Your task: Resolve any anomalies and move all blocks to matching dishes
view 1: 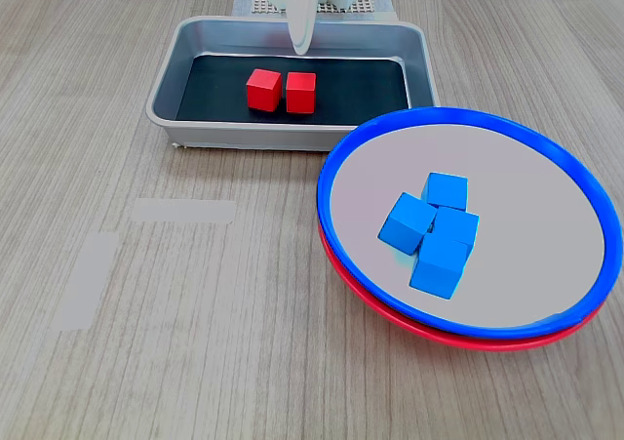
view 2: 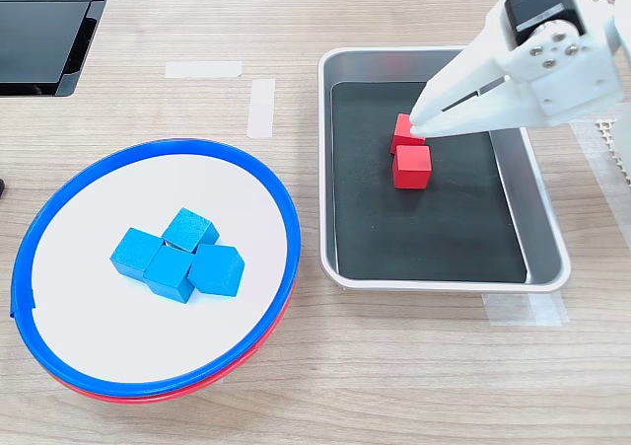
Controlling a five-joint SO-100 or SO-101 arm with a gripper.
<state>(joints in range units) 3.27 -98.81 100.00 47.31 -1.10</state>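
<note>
Two red blocks (view 2: pixel 410 152) touching in tray (view 2: pixel 540 230); four blue blocks (view 2: pixel 177 255) on blue-rimmed dish (view 2: pixel 148 151) nested over red-rimmed dish (view 2: pixel 118 393). Our claw (view 2: pixel 422 127) near-closed, empty, above red pair. Risk we see: cubes abut, so fingers may nudge neighbour or grab both; red dish is covered.

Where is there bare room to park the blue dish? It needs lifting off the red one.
Bare tabletop lies left of the stacked dishes in the first exterior view, below the tray. Crowded: the tray, where the gripper hangs over two red blocks.
</note>
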